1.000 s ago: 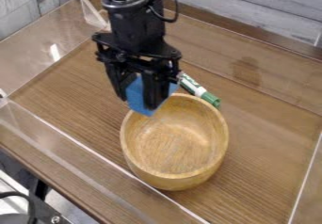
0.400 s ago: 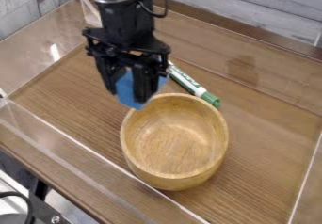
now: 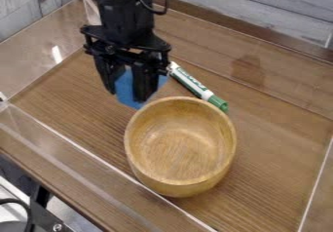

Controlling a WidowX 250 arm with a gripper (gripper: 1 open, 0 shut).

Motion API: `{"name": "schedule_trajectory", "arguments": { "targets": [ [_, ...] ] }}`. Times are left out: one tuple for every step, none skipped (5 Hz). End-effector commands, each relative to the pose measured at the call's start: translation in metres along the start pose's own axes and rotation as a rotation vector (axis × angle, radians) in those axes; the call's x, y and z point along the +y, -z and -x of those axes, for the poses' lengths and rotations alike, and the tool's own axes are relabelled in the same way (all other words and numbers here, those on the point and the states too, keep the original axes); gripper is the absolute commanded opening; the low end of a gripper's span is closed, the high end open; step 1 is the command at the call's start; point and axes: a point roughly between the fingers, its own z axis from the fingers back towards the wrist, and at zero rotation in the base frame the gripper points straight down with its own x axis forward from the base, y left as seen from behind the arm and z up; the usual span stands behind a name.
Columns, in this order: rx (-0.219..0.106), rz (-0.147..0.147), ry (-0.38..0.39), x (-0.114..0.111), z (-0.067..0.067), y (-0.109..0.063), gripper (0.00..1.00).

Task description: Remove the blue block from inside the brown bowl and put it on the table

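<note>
A brown wood-grain tabletop (image 3: 78, 104) fills most of the view, its planks running diagonally. Low clear acrylic walls (image 3: 58, 156) border it along the near left side, and a pale ledge shows past the far right edge. Beyond the table at the upper left, part of the room shows as a light grey-white patch of wood planks.

The black robot arm (image 3: 124, 21) reaches down from the top, left of centre in the view, over the table. Its gripper (image 3: 132, 92) is clenched on the blue block (image 3: 128, 86), which shows bright blue between and behind the dark fingers.

The light-brown wooden bowl (image 3: 180, 150), round and deep with high sides, sits on the tabletop, its inside bare. The block is at the bowl's upper-left side in the view, outside the opening; whether it touches the table cannot be told.

A white-and-green marker pen (image 3: 200, 88) lies slantwise on the wood just beyond the bowl. At the lower left corner are a black cable and dark hardware (image 3: 39, 214), partly cut off by the frame.
</note>
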Motion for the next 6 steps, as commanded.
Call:
{"name": "schedule_trajectory", "arguments": {
  "targets": [
    [-0.055, -0.017, 0.007, 0.005, -0.010, -0.010, 0.00],
    [-0.059, -0.026, 0.006, 0.008, -0.011, -0.007, 0.00],
    [-0.064, -0.034, 0.005, 0.011, -0.013, -0.004, 0.00],
    [-0.068, -0.044, 0.004, 0.014, -0.014, -0.001, 0.00],
    [-0.072, -0.054, 0.002, 0.017, -0.016, 0.002, 0.00],
    [-0.075, -0.063, 0.000, 0.020, -0.017, 0.005, 0.00]
  ]
}}
